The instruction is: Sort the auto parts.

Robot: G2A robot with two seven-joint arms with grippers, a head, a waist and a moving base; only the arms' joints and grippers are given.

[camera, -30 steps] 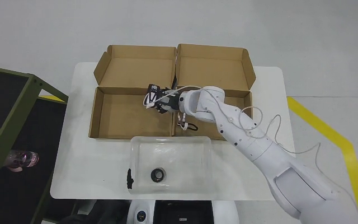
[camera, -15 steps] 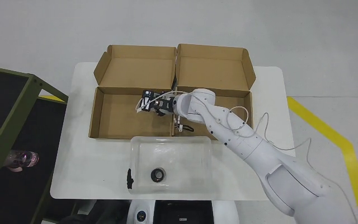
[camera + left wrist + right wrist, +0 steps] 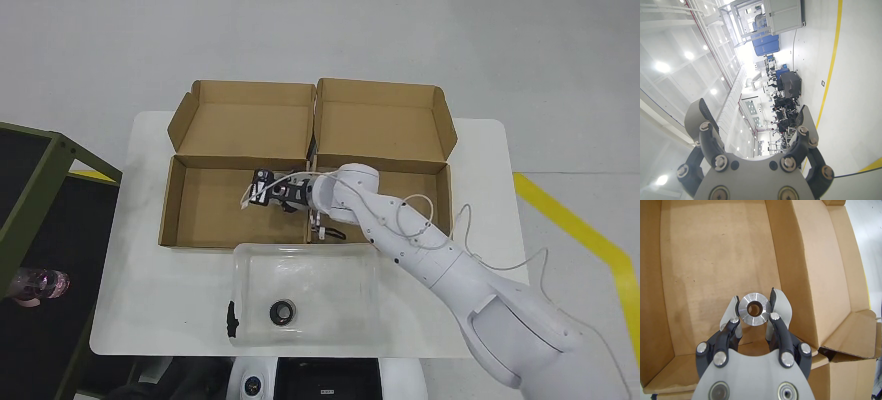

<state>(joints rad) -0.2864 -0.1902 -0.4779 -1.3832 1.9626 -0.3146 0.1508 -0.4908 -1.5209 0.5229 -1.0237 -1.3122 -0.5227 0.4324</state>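
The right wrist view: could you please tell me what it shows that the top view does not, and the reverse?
Right wrist view alone: the silver metal ring, with its central hole, pinched between the right gripper's fingers. Top view alone: the clear bin holding a black ring, the right cardboard box and the white table. Both: the left cardboard box beneath that gripper.
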